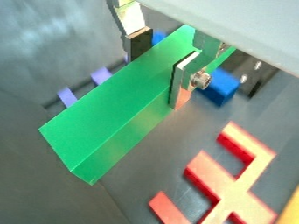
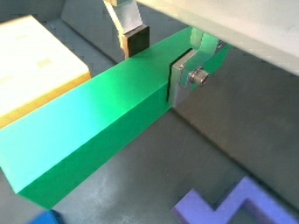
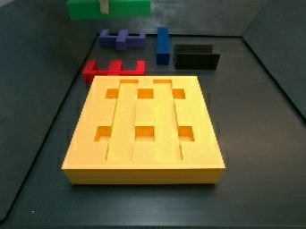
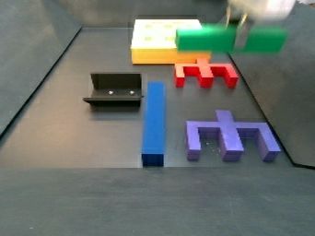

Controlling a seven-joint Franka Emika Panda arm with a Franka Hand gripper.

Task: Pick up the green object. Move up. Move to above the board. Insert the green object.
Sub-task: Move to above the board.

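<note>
My gripper point(image 1: 162, 61) is shut on the green object point(image 1: 111, 114), a long bright green bar, and holds it level, high above the floor. One padded finger presses each long side near the middle; this shows in both wrist views point(image 2: 159, 59). In a side view the green object point(image 4: 204, 39) hangs under the gripper point(image 4: 242, 28), beside the board point(image 4: 157, 41) and over the red block point(image 4: 205, 72). In a side view the green object point(image 3: 84, 9) and gripper point(image 3: 106, 5) are at the far end, well beyond the yellow-orange board point(image 3: 149, 156). The board's corner point(image 2: 35, 66) lies to one side of the bar.
A red notched block point(image 3: 114, 69) lies just past the board. A purple-blue comb block point(image 4: 230, 136), a long blue bar point(image 4: 154, 120) and the dark fixture point(image 4: 114, 90) stand on the grey floor. Grey walls enclose the floor.
</note>
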